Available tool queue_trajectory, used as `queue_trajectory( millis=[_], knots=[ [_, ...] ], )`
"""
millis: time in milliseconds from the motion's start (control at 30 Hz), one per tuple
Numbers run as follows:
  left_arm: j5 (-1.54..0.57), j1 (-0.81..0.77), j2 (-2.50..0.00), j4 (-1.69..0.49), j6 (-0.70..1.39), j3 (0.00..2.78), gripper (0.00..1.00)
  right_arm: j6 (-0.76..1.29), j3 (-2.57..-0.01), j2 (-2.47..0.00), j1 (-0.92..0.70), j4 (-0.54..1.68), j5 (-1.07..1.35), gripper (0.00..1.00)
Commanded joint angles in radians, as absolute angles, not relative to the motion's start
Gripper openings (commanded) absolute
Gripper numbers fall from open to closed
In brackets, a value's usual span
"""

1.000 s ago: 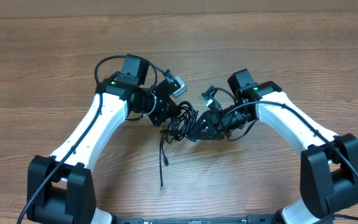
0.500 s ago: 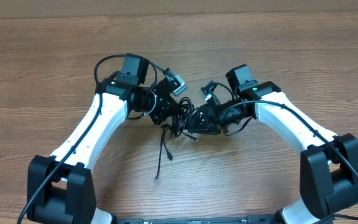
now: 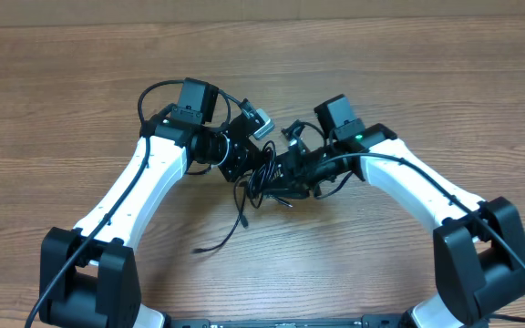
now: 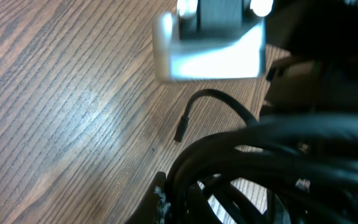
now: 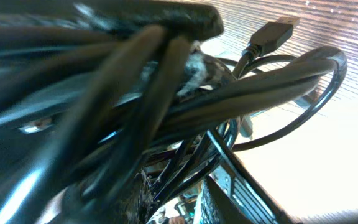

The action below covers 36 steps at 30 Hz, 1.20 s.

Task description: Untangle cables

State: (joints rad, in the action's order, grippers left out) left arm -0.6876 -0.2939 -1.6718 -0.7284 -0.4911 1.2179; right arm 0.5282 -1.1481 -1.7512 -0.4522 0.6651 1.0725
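The cables (image 3: pixel 261 185), thin black cords, hang in a tangled bunch between my two grippers at the table's middle. One loose end (image 3: pixel 210 244) trails down-left across the wood. My left gripper (image 3: pixel 247 167) is shut at the bunch's left side. In the left wrist view the cables (image 4: pixel 260 155) loop right against its finger (image 4: pixel 158 202), and a small plug end (image 4: pixel 179 133) curls free. My right gripper (image 3: pixel 283 176) holds the bunch's right side. In the right wrist view several cables (image 5: pixel 229 93) run between its fingers (image 5: pixel 244 199), and a USB plug (image 5: pixel 276 30) sticks out above.
The wooden table (image 3: pixel 445 82) lies bare around the arms. A pale grey block (image 4: pixel 210 46) on black hardware fills the top of the left wrist view, close to the bunch. The two wrists nearly touch over the cables.
My right gripper has moved left and slightly up, close to the left gripper. The bunch bunched up between them, and the loose end swung left across the table.
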Motion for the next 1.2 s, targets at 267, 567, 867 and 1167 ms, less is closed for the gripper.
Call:
queue_trajectory(
  millis=[267,567,867,1167],
  knots=[
    [-0.64,-0.302,-1.664,-0.72,-0.421,1.213,0.04,0.584,-1.151,-1.726,-0.482,0.605,1.01,0.25],
    [-0.639,-0.302,-1.664,-0.72,-0.422,1.213,0.04,0.79,-1.151,-1.726,-0.477,0.58,0.989,0.38],
    [-0.61,-0.302,-1.664,-0.72,-0.422,1.213,0.04,0.838,-1.151,-1.726,-0.476,0.576,1.077,0.39],
    [-0.602,-0.302,-1.664,-0.706,-0.417,1.213,0.04,0.912,-1.151,-1.726,-0.479,0.601,1.124,0.04]
  ],
)
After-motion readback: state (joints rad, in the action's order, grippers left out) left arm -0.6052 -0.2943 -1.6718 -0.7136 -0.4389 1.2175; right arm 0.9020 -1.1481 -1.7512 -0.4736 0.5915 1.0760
